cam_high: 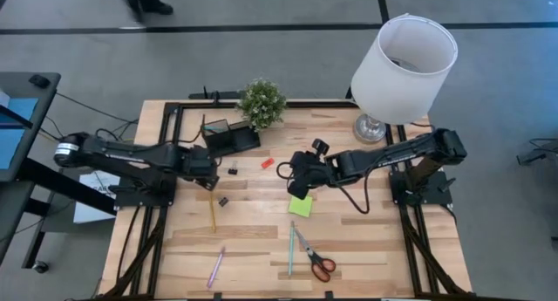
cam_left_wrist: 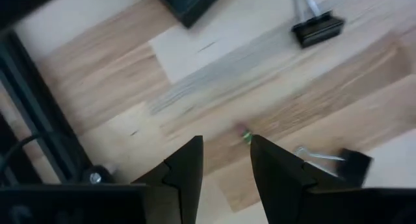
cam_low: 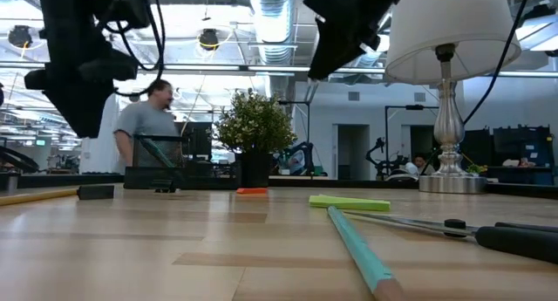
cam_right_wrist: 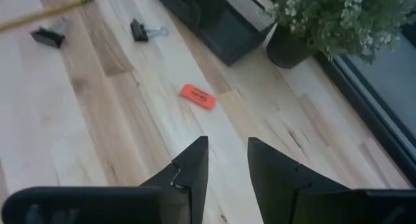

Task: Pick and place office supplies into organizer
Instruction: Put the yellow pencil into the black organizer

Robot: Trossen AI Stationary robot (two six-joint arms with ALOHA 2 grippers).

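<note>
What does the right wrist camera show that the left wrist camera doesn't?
Only the right wrist view shows the red eraser and the potted plant, past the empty right end effector. Only the left wrist view shows the empty left end effector over bare wood with a small green tip just ahead of its fingers. Both show the black organizer, two black binder clips and the wooden table.

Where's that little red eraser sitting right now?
From above, the small red eraser lies flat on the wooden table, between the black desk organizer and the right tool, just below the green potted plant.
</note>
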